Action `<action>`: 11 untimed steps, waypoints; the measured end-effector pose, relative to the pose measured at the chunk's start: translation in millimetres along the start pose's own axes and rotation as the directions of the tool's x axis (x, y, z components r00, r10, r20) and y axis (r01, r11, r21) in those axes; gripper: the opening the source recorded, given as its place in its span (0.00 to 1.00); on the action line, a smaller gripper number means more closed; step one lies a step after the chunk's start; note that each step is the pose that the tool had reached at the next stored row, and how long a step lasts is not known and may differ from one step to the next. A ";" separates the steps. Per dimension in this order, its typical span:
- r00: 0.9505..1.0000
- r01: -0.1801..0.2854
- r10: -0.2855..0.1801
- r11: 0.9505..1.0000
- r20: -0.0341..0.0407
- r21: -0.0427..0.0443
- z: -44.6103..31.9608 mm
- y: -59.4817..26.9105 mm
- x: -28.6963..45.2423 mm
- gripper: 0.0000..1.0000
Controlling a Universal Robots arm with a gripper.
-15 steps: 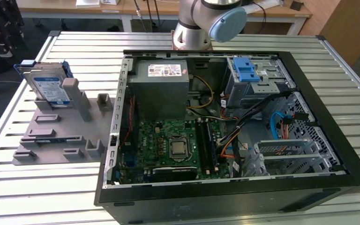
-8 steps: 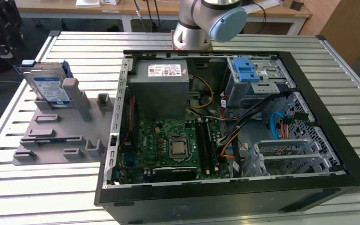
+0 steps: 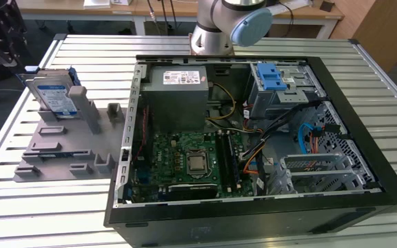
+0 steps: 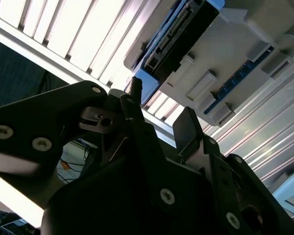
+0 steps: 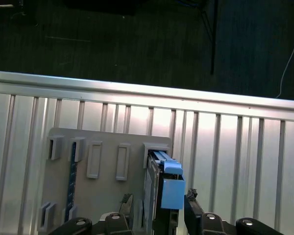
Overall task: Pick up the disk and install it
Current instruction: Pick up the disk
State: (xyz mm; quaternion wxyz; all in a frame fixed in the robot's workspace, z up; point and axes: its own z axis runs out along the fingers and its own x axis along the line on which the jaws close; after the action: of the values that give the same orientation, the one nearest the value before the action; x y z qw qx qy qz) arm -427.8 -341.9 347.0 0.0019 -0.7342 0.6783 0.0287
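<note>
The disk, silver with a white-and-blue label and a blue bracket, stands on edge in the grey stand at the exterior view's left. In the first wrist view I look down on the disk's blue-capped edge. My gripper is open there, with one dark fingertip on each side of that edge and a gap between each fingertip and the disk. In the second wrist view the gripper is apart from the disk and the stand. Nothing is held.
An open black computer case lies on the slatted metal table. It holds a motherboard, a grey power supply box and a drive bay with a blue latch. The arm's base stands behind the case.
</note>
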 end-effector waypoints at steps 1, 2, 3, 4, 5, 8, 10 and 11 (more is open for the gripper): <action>1.000 -0.001 0.001 1.000 0.000 0.000 1.1 -0.1 -0.3 0.53; 1.000 -0.003 0.003 1.000 0.000 0.000 2.2 -0.2 -0.7 0.53; 1.000 -0.006 0.006 1.000 0.001 0.000 3.4 -0.2 -1.2 0.54; 1.000 -0.010 0.010 1.000 0.001 0.000 4.6 -0.3 -1.9 0.54; 1.000 -0.016 0.016 1.000 0.001 0.001 5.8 -0.4 -2.5 0.54; 1.000 -0.028 0.028 1.000 0.001 0.001 9.4 -0.7 -4.9 0.60; 0.999 -0.038 0.038 0.999 0.002 0.002 11.6 -0.9 -6.3 0.60; 0.999 -0.043 0.043 0.999 0.002 0.002 12.5 -0.8 -6.7 0.60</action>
State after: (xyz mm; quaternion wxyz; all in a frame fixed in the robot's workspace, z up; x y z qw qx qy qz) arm -428.0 -334.6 334.8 0.0027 -0.7194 0.6940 0.0287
